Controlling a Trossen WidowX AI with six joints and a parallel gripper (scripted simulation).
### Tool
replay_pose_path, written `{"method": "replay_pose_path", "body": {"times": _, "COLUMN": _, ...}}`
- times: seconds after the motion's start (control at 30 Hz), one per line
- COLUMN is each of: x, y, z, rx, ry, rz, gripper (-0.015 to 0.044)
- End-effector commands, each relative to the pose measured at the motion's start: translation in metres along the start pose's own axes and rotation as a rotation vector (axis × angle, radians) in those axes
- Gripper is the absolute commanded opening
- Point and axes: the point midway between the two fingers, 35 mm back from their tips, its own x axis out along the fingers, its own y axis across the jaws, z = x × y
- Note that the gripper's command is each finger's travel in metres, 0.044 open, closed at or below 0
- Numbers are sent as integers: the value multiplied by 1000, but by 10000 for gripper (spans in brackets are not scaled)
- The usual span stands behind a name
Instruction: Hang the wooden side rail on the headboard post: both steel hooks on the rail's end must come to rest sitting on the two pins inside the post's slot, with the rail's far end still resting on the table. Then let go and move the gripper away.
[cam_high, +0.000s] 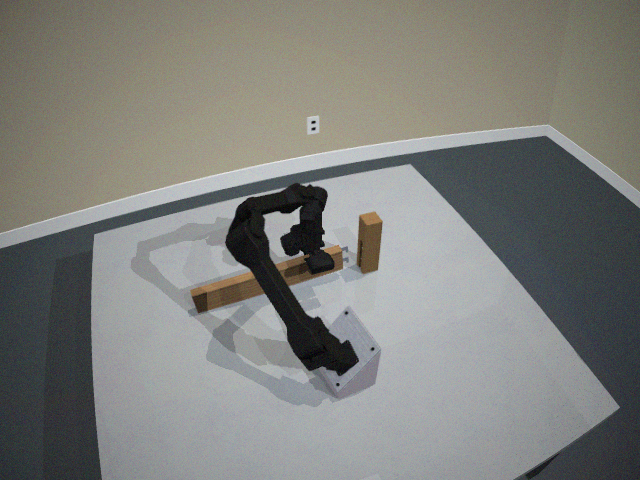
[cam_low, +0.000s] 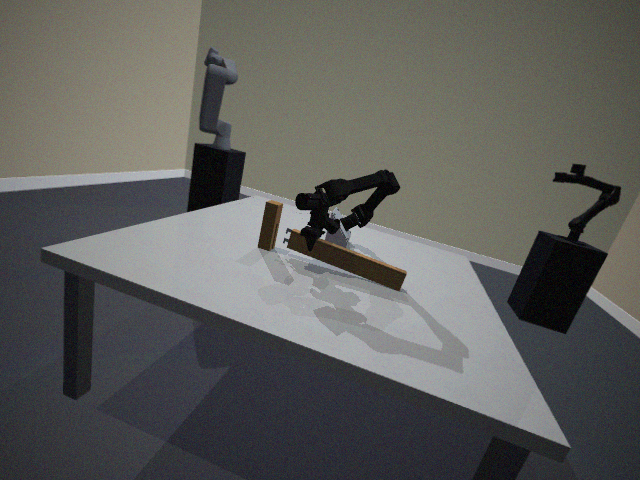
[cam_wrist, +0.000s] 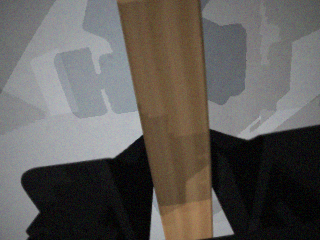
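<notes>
The wooden side rail (cam_high: 232, 291) (cam_low: 356, 260) (cam_wrist: 172, 90) slopes up toward the post, its far end on the table and its hook end raised. My gripper (cam_high: 320, 262) (cam_low: 310, 241) (cam_wrist: 171, 132) is shut on the rail near the hook end, one finger on each side. Two steel hooks (cam_high: 345, 254) (cam_low: 286, 236) stick out of the raised end, a short gap short of the post and not touching it. The headboard post (cam_high: 371, 243) (cam_low: 270, 225) stands upright. Its dark slot (cam_high: 360, 251) faces the hooks in the top view; the pins inside cannot be made out.
The arm's pale slanted base block (cam_high: 364, 361) (cam_low: 337, 238) stands on the table (cam_high: 465, 361) (cam_low: 180, 258). The arm reaches over the rail from it. Two other arms on dark pedestals (cam_low: 216, 175) (cam_low: 557, 281) stand on the floor beyond the table.
</notes>
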Motion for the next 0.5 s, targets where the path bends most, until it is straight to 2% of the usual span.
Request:
{"method": "replay_pose_path", "body": {"times": 0.0, "x": -3, "y": 0, "z": -4, "rx": 1, "ry": 4, "rz": -8, "gripper": 0}}
{"method": "replay_pose_path", "body": {"times": 0.47, "x": -4, "y": -1, "z": -5, "rx": 1, "ry": 4, "rz": -8, "gripper": 0}}
